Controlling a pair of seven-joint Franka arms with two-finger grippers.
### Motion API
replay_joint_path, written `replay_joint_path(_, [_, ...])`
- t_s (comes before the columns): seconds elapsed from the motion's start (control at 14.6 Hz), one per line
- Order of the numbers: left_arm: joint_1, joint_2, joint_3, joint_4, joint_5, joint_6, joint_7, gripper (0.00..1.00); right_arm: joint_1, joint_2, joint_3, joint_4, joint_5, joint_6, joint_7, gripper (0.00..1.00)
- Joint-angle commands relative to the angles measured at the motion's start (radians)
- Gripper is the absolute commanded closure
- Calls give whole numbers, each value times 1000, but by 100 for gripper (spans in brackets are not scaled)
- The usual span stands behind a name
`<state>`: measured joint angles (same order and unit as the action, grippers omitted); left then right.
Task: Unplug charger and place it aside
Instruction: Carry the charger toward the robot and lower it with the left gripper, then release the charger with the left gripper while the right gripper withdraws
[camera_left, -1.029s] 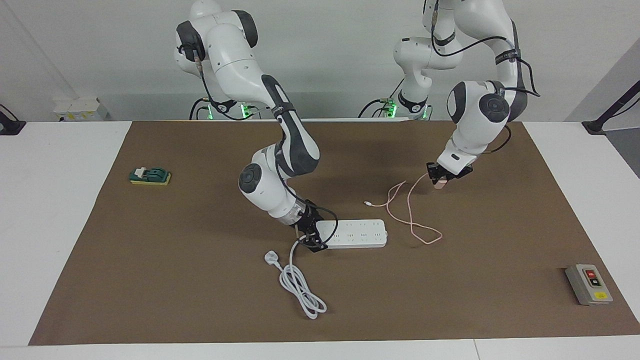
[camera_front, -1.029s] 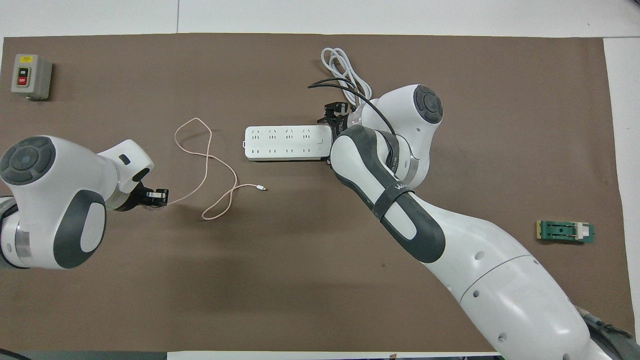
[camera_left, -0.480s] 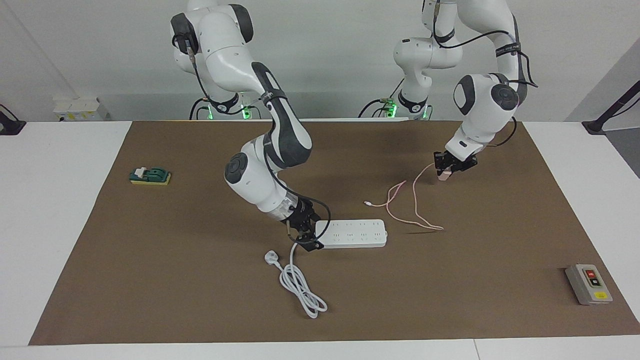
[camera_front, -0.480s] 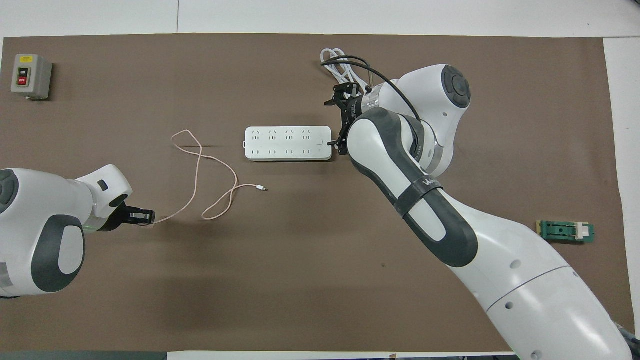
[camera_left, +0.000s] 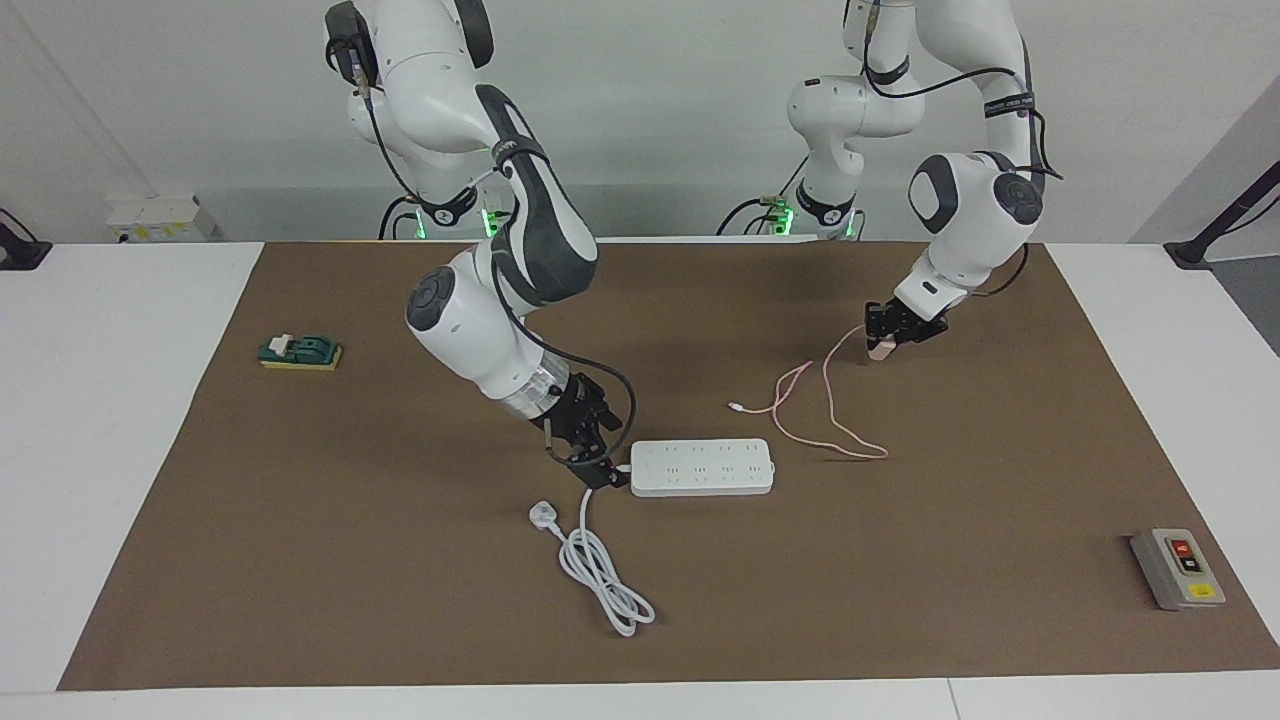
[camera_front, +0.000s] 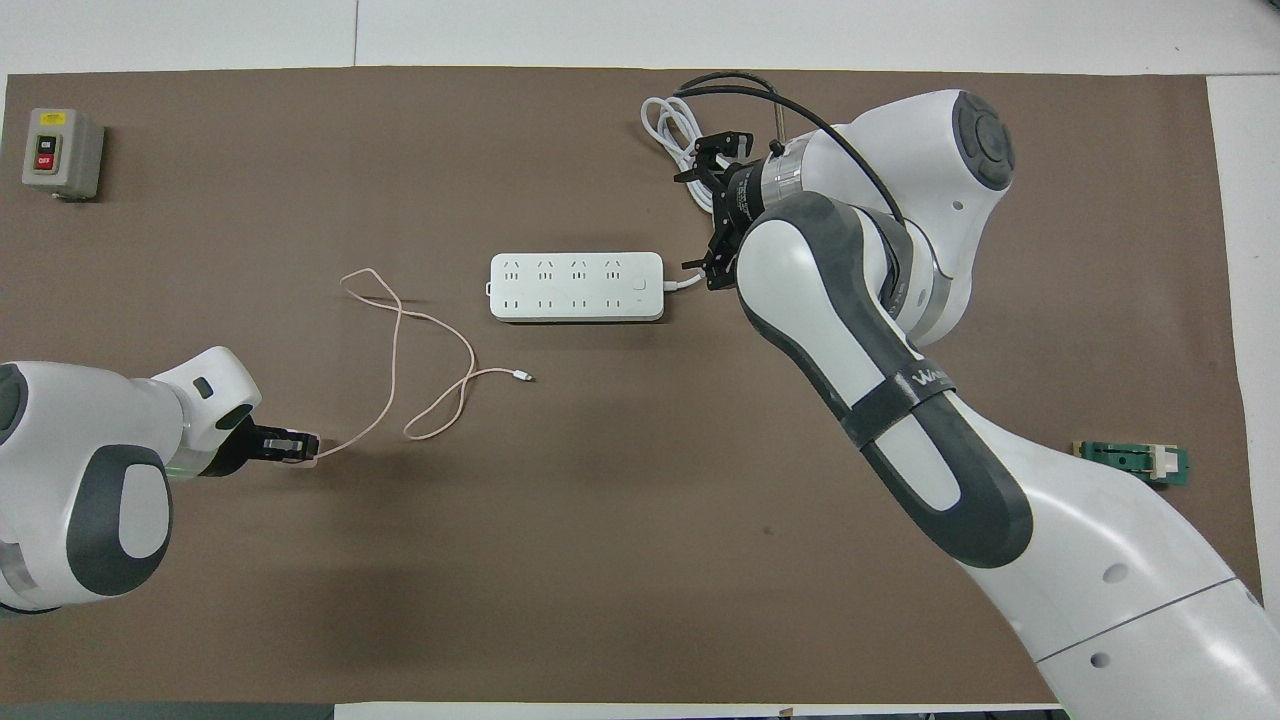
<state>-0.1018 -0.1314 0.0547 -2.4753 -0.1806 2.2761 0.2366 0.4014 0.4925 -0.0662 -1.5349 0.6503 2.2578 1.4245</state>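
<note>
My left fingers (camera_left: 884, 343) are clamped on the charger (camera_left: 879, 348), the small pink cube, held just above the brown mat (camera_left: 350, 560) toward the left arm's end of the counter and well apart from the power strip (camera_left: 703, 467). Its pink cable (camera_left: 822, 415) trails onto the mat between the two. The unplugging looks done, so I judge this the setting-aside step. Next I need to lower the cube onto the mat and let go cleanly. My right fingers (camera_left: 597, 462) hang spread, holding nothing, just beside the strip's end where its white cord (camera_left: 596, 558) leaves; that arm is rising away.
</note>
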Motion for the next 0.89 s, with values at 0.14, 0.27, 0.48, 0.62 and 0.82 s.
replay_joint_path(0.14, [8, -45, -1, -71, -17, 45, 29, 75, -50, -74, 3, -10, -127, -87, -109, 0])
replay_joint_path(0.27, [31, -46, -1, -73, -17, 46, 33, 18, -93, -101, 3, -10, -162, -153, -247, 0])
replay_joint_path(0.48, [109, -43, 1, -60, -17, 31, 81, 0, -144, -144, 3, -10, -270, -265, -485, 0])
replay_joint_path(0.62, [154, -39, 1, -27, -17, 8, 128, 0, -154, -173, -9, -10, -328, -322, -637, 0])
replay_joint_path(0.82, [203, -39, 1, 70, -11, -126, 127, 0, -173, -201, -12, -10, -408, -359, -795, 0])
